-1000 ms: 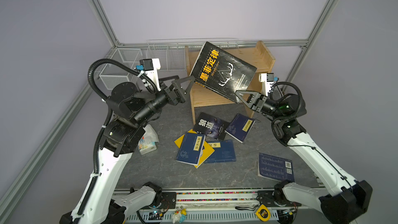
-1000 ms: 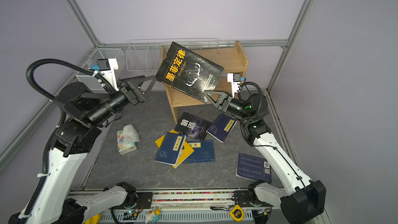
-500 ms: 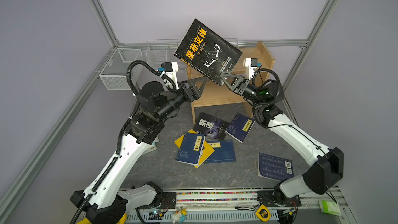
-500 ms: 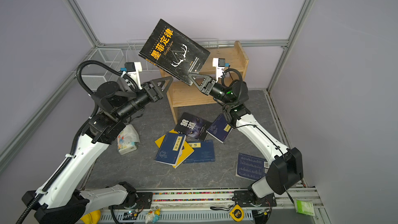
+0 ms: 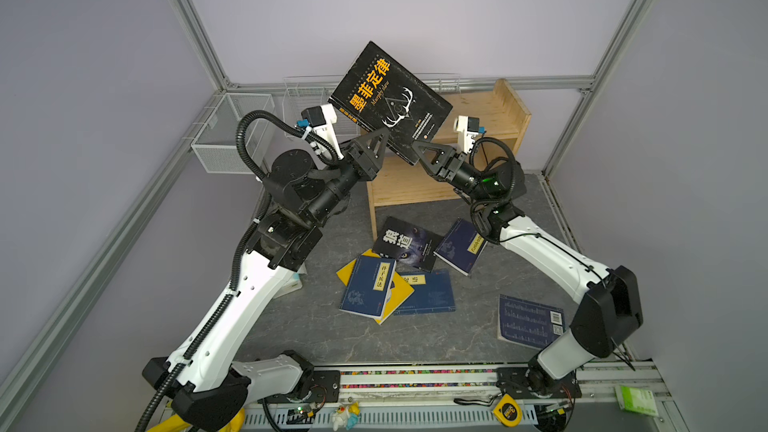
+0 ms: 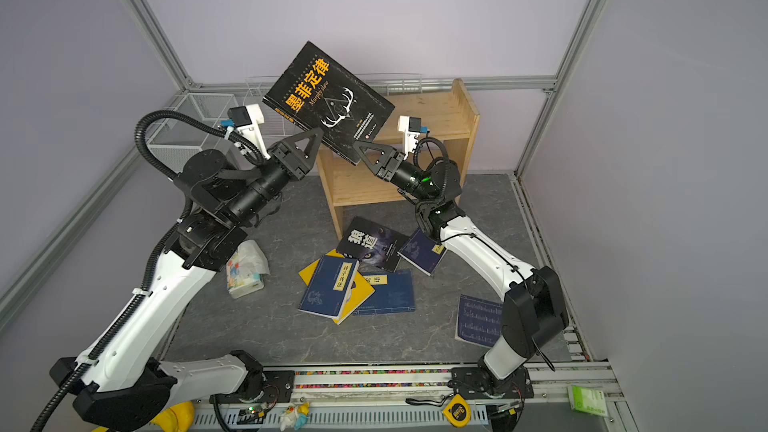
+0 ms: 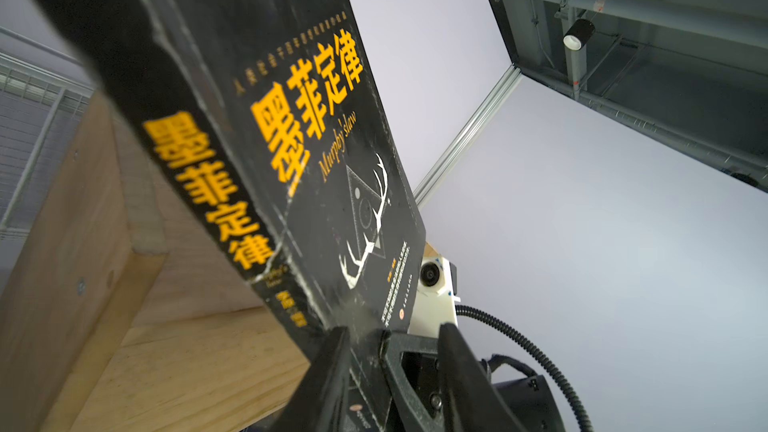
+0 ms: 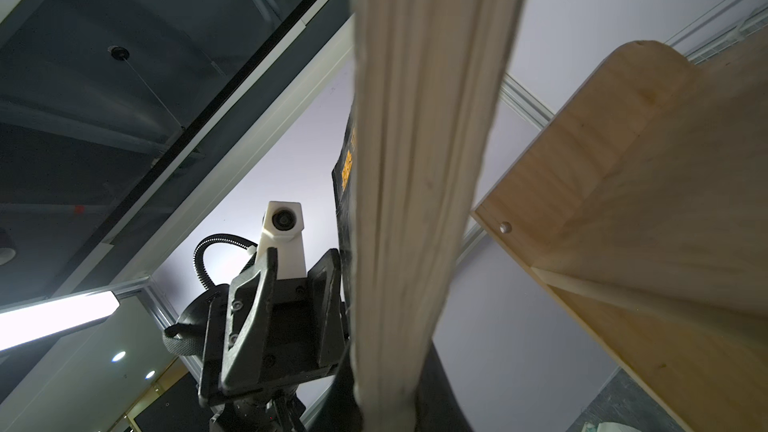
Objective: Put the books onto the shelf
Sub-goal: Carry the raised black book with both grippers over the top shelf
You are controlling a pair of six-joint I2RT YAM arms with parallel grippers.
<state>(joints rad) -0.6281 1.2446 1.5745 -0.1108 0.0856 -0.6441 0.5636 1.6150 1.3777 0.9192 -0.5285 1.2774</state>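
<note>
One black book [image 5: 390,97] aloft at the shelf's [image 5: 494,118] near-left, long axis slanting, head up far-left. Right gripper [image 5: 417,146] pinches its lower corner. Left gripper [image 5: 383,135] at the spine, grip not discernible. On the tabletop [image 5: 316,326]: four navy books [image 5: 368,284], one yellow book [image 5: 348,274], one other black book [image 5: 405,241].

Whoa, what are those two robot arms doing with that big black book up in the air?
The two arms have the black book raised up by the wooden shelf. The right gripper is clamped on the book's bottom edge. The left gripper has its jaws at the book's spine edge, but I can't tell if it is squeezing it. Six other books lie scattered on the gray table.
</note>
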